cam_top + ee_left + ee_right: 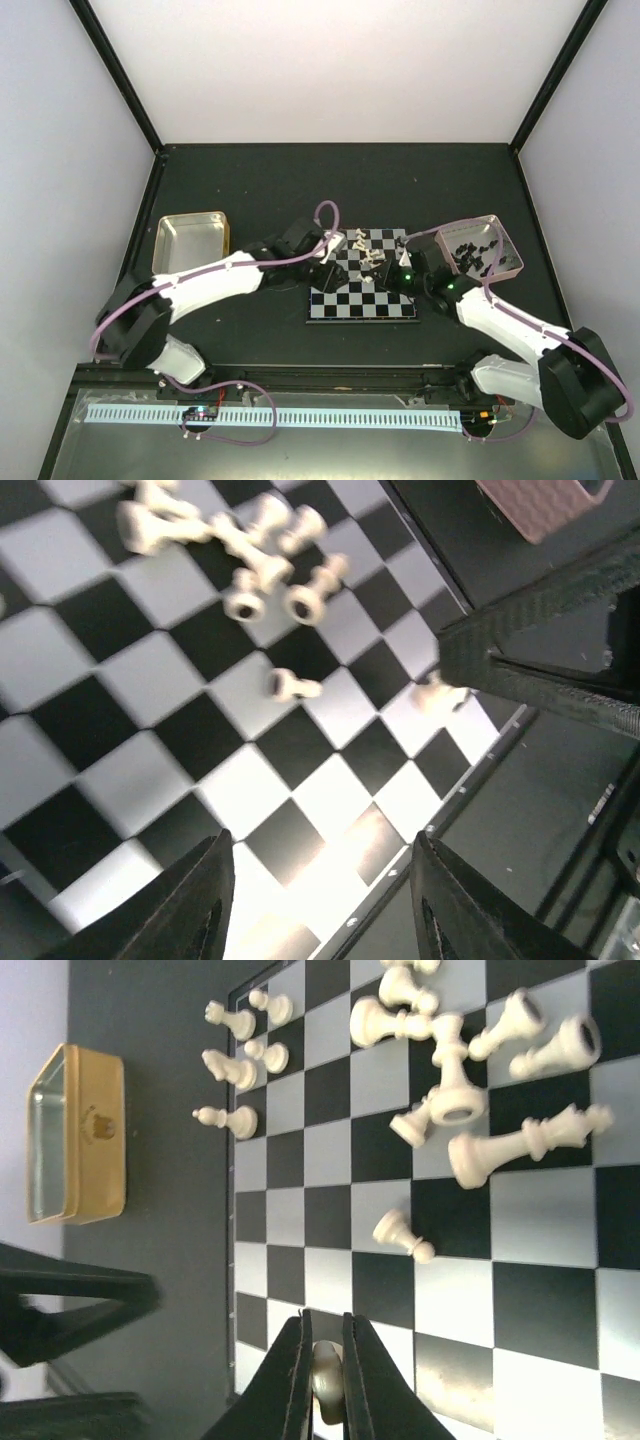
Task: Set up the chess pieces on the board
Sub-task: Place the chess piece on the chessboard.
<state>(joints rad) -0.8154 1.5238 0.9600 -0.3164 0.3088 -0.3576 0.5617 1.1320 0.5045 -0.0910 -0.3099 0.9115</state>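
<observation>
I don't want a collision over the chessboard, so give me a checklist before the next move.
1. Right pincer shut on a white piece: ok.
2. Left pincer open, empty: ok.
3. White pieces upright on the board: not ok, many lie heaped.
4. Black pieces on board: not ok, in the pink tray.
5. Square below held piece free: cannot tell.

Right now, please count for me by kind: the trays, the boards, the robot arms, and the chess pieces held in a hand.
Trays: 2, the gold tray and the pink tray
Boards: 1, the chessboard
Robot arms: 2, the left arm and the right arm
Held pieces: 1, a white piece in the right hand
Total: 6
</observation>
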